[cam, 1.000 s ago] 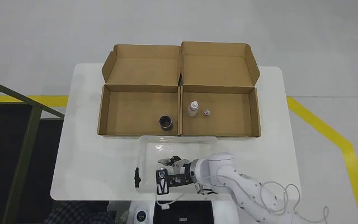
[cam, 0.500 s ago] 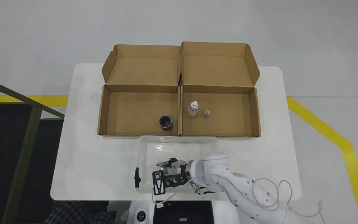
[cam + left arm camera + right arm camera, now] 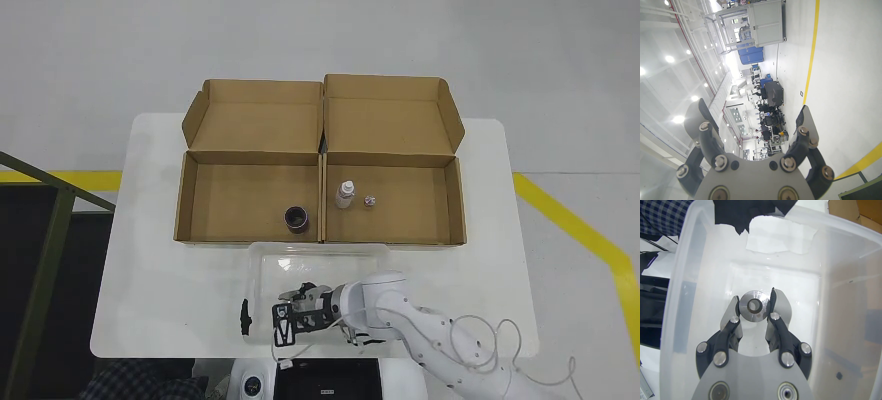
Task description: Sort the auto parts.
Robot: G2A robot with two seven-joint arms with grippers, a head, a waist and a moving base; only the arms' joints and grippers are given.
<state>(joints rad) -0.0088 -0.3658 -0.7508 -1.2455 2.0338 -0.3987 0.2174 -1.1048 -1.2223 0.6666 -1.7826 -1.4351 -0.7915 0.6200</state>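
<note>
A clear plastic bin (image 3: 262, 262) sits at the table's front edge, and my right gripper (image 3: 290, 320) is down inside its left end. In the right wrist view the right gripper (image 3: 754, 306) is shut on a round metal disc (image 3: 759, 313) with a dark centre hole, one finger against each side. The disc rests on or just above the bin floor (image 3: 791, 306). My left gripper (image 3: 753, 111) is open, holds nothing and points out into the room.
Two open cardboard boxes stand behind the bin. The left box (image 3: 230, 195) holds a black cylinder (image 3: 296, 217). The right box (image 3: 420, 200) holds a white bottle (image 3: 345, 193) and a small metal part (image 3: 370, 199). Black tape or cloth is stuck over the left rim of the bin, a small black nut (image 3: 839, 375) inside it.
The right arm has shifted slightly left inside the bin, bringing its gripper nearer the bin's left end. The parts in the boxes have not moved.
</note>
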